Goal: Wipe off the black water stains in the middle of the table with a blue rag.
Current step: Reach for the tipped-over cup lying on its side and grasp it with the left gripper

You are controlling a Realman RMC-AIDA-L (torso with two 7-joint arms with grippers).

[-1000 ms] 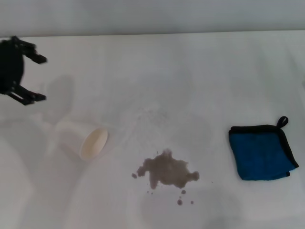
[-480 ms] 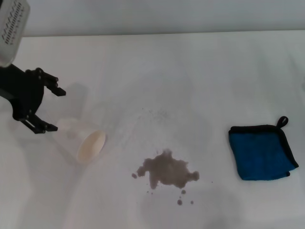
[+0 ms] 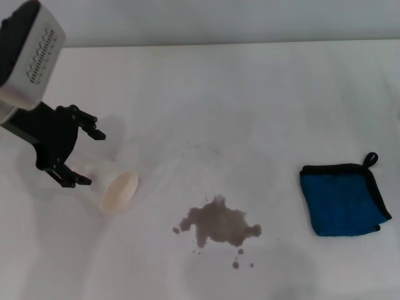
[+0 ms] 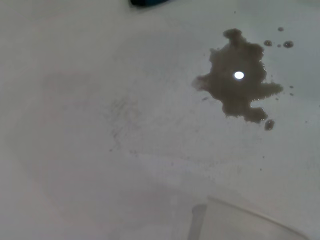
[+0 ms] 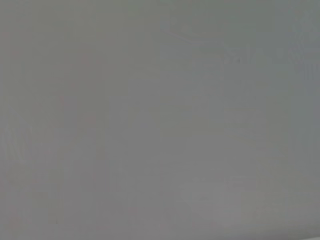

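Observation:
The water stains (image 3: 219, 225) form a grey-brown splotch with small droplets in the middle of the white table (image 3: 250, 94); the left wrist view shows the stains (image 4: 240, 85) too. The blue rag (image 3: 344, 200), black-trimmed with a corner loop, lies flat at the right, untouched. My left gripper (image 3: 92, 158) is open at the left, its fingers on either side of the closed end of a tipped white paper cup (image 3: 115, 187). The right gripper is out of view, and its wrist view shows only plain grey surface.
The paper cup lies on its side with its mouth facing the stains; the cup's rim (image 4: 250, 225) shows in the left wrist view. Faint grey speckles (image 3: 200, 150) mark the table behind the stains. A sliver of the rag (image 4: 147, 2) shows there too.
My left arm has come in from the left edge, moving right and down until its open fingers reach the cup's closed end. The rag and stains have not moved.

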